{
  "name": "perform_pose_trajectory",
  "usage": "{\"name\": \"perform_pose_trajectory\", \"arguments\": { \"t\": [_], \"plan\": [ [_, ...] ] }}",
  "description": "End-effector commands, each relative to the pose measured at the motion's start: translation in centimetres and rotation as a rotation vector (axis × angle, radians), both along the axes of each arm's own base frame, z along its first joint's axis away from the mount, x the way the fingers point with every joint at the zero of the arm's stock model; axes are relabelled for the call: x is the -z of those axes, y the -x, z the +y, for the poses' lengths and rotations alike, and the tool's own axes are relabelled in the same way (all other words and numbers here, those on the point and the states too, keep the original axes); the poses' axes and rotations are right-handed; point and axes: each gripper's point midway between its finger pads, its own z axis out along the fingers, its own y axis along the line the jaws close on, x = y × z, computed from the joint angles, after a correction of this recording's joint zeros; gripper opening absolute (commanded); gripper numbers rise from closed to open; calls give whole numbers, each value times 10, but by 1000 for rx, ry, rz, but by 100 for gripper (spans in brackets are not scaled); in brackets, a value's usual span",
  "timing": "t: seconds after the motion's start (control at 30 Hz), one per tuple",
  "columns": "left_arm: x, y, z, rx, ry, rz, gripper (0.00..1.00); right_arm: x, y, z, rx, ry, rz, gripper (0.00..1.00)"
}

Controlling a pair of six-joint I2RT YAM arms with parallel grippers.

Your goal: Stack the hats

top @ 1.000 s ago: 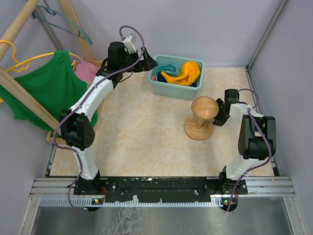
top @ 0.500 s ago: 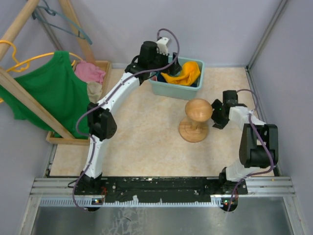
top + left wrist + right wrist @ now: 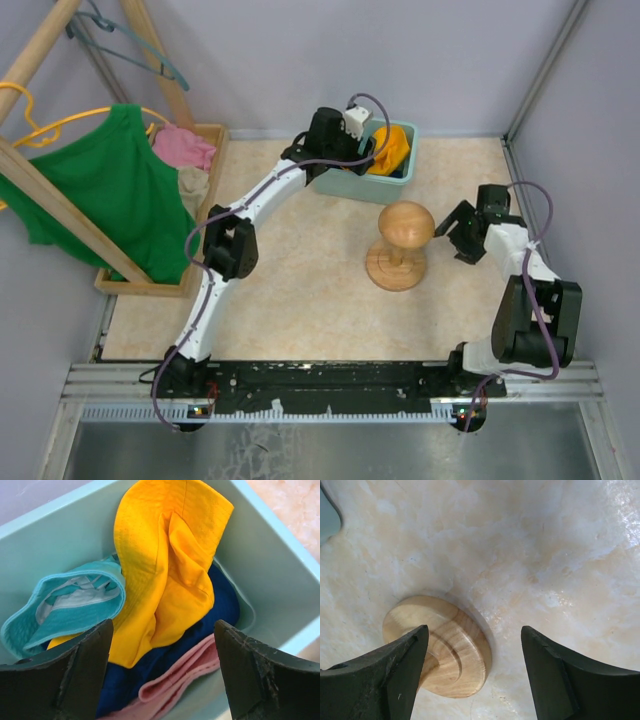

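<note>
Lab robot cell. Grey panels [image 3: 450, 50] are enclosing the table [image 3: 300, 275]. An aluminium rail [image 3: 560, 385] is running along its near edge.

Yel. hat [image 3: 165, 565] topmost, w/ teal hat [image 3: 67, 611], navy hat [image 3: 216, 605], pink hat [image 3: 186, 672] in bin [image 3: 60, 535]

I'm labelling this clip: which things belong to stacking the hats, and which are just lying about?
Job: orange-yellow hat, teal hat, navy blue hat, pink hat, pale teal bin, probably the wooden stand.
Lying about: green tank top, pink cloth.
</note>
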Motion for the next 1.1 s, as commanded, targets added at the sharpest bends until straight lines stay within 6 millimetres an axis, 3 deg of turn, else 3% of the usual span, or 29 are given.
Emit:
{"name": "perform_pose_trajectory", "arguments": {
  "t": [0.0, 0.23, 0.4, 0.53, 0.63, 0.9, 1.0, 1.07],
  "plan": [
    [-18, -10, -20, 49, 56, -92, 87, -13, 3, -12, 6, 36, -36, 75],
    [15, -6, -28, 95, 50, -34, 81, -9, 10, -27, 32, 36, -21, 75],
    [37, -7, -26, 100, 9, -12, 87, -9, 11, -33, 43, 36, -18, 75],
    [57, -17, -15, 60, -56, 3, 87, -11, 11, -32, 39, 31, -16, 75],
    [72, -22, 5, 9, -93, 58, 86, -13, 12, -33, 38, 38, -18, 75],
    [55, -24, 53, -64, -174, 89, 87, -14, 5, -32, 38, 22, -29, 75],
    [46, -26, 52, -53, -149, 73, 87, -15, 2, -32, 37, 20, -34, 75],
    [50, -27, 48, -45, -136, 78, 89, -15, 2, -31, 35, 16, -32, 75]
  ]
}}
